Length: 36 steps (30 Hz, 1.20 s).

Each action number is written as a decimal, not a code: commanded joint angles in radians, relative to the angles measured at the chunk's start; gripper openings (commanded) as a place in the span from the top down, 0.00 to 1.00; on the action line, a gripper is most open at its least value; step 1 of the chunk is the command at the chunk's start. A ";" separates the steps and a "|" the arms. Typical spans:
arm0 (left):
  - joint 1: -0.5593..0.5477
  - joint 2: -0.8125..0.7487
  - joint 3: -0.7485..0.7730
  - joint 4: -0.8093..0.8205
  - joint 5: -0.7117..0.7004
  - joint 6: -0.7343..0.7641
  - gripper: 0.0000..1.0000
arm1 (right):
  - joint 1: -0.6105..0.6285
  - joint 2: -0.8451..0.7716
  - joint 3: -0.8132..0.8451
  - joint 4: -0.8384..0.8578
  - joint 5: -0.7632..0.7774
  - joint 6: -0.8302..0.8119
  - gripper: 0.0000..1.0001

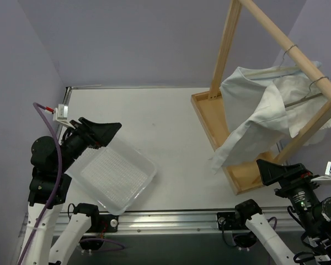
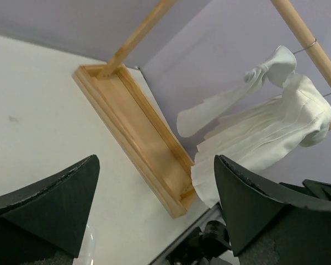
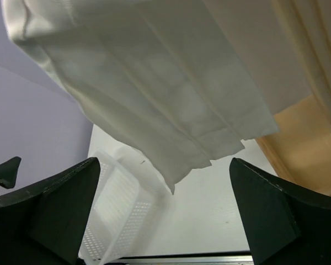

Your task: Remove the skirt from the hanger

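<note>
None of the task is done: the white skirt hangs from its wire hanger on the wooden rack at upper right, both pairs of jaws wide, empty, neither touching it.

My left claw and right claw wear broad black wedge-shaped fingers, grainy and matte. My left arm and right arm are white shells between black joints. A purple cable runs along my left side, and white red-marked blocks sit by my wrists.
</note>
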 commanded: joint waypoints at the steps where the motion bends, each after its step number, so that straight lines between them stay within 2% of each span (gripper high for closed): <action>1: 0.009 0.032 -0.111 0.194 0.152 -0.245 0.06 | 0.013 0.027 0.035 -0.095 0.112 -0.012 0.00; 2: 0.014 0.038 -0.154 0.440 0.189 -0.314 0.06 | 0.019 0.024 0.043 -0.103 0.136 -0.009 0.00; 3: 0.015 0.049 -0.195 0.548 0.244 -0.438 0.06 | 0.028 0.021 0.057 -0.116 0.144 -0.010 0.00; 5: 0.012 0.081 -0.255 0.698 0.253 -0.489 0.06 | 0.056 0.013 0.072 -0.150 0.176 0.004 0.00; 7: 0.009 0.096 -0.180 0.579 0.232 -0.403 0.06 | 0.088 0.009 0.101 -0.170 0.191 0.024 0.00; 8: 0.005 0.104 -0.138 0.432 0.221 -0.338 0.06 | 0.100 0.007 0.111 -0.188 0.198 0.028 0.00; 9: -0.021 0.122 -0.101 0.385 0.189 -0.231 0.06 | 0.111 0.009 0.123 -0.199 0.211 0.037 0.00; 11: -0.060 0.150 -0.002 0.260 0.149 -0.140 0.05 | 0.140 0.012 0.131 -0.219 0.215 0.054 0.00; 15: -0.219 0.317 0.160 0.193 0.082 0.085 0.03 | 0.172 0.056 0.126 -0.241 0.219 0.071 0.00; 16: -0.306 0.358 0.204 0.175 0.039 0.127 0.02 | 0.176 0.076 0.123 -0.242 0.212 0.068 0.00; 17: -0.349 0.398 0.306 0.118 0.016 0.212 0.02 | 0.176 0.087 0.121 -0.239 0.208 0.061 0.00; 19: -0.421 0.525 0.414 0.042 0.013 0.282 0.00 | 0.176 0.105 0.125 -0.233 0.192 0.054 0.00; 20: -0.429 0.562 0.465 0.032 0.038 0.314 0.06 | 0.176 0.107 0.125 -0.222 0.189 0.051 0.00; 21: -0.439 0.617 0.540 0.033 0.063 0.372 0.08 | 0.176 0.102 0.126 -0.216 0.182 0.050 0.00; 26: -0.462 0.713 0.648 0.131 0.201 0.501 0.07 | 0.180 0.069 0.114 -0.170 0.136 0.050 0.00; 31: -0.505 0.855 0.770 0.197 0.198 0.494 0.07 | 0.183 0.078 0.106 -0.156 0.101 0.056 0.00; 36: -0.571 0.954 0.798 0.323 0.174 0.463 0.07 | 0.182 0.102 0.128 -0.156 0.083 0.059 0.00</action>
